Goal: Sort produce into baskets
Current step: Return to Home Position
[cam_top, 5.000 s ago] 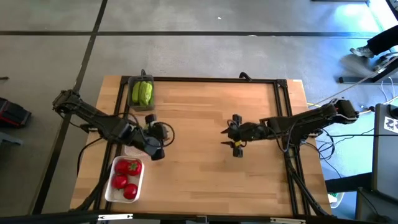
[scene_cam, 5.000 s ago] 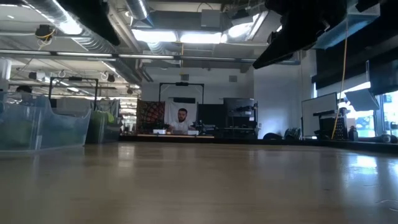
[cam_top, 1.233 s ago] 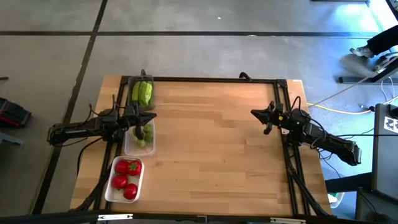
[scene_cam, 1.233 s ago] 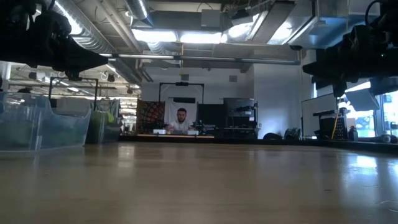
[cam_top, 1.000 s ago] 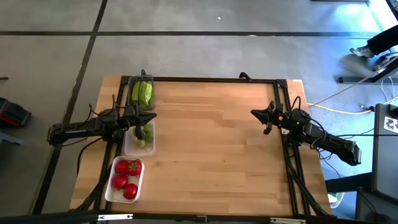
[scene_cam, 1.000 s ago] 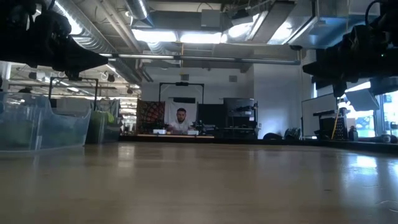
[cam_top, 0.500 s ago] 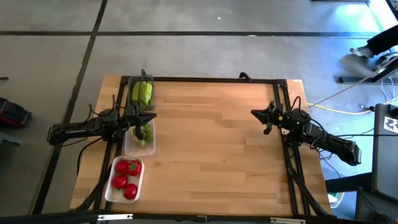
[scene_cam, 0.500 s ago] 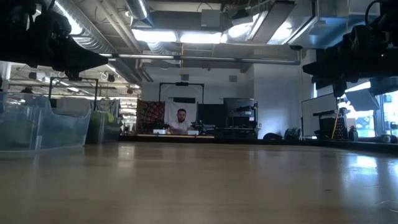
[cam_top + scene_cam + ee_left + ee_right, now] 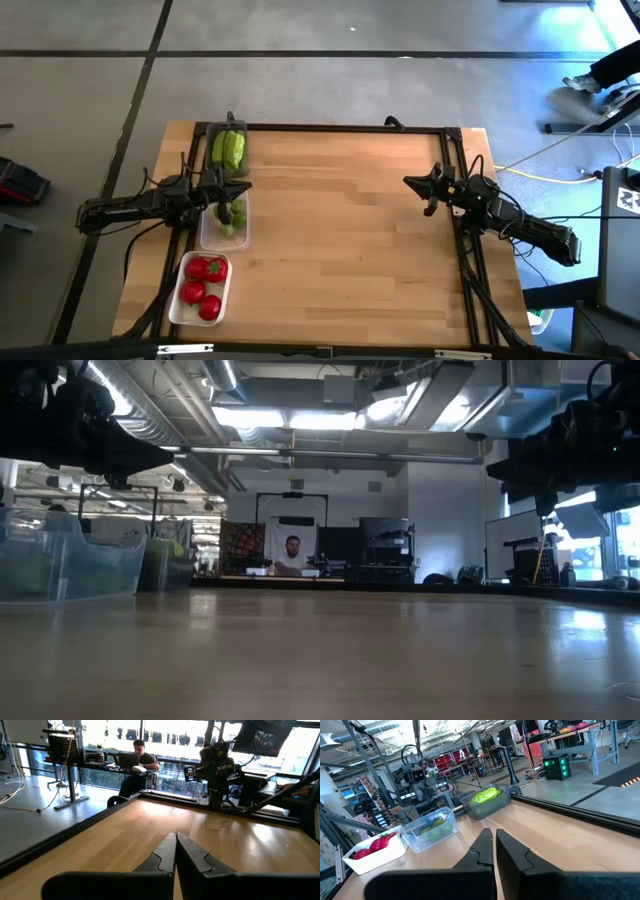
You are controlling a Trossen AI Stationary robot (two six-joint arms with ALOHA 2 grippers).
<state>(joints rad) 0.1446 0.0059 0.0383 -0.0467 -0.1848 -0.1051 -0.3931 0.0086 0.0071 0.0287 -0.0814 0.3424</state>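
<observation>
Claws are being held pressed together and empty on both arms: the left claw (image 9: 175, 840) is hovering above the far end of the clear tray (image 9: 210, 238), the right claw (image 9: 493, 835) near the table's (image 9: 350, 260) right edge. Nearest the front, tomatoes (image 9: 203, 283) are lying in the white tray (image 9: 177, 311); beyond, green fruits (image 9: 231, 214) in the clear tray; farthest, cucumbers (image 9: 228, 150) in the dark tray (image 9: 227, 174). Sorting is judged finished; the arms are being parked, and only settling them clear of the trays is being called for.

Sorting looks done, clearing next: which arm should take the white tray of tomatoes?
Likely left: the left tool hangs by the clear plastic tray beside that white tray; the right tool is across the table.
</observation>
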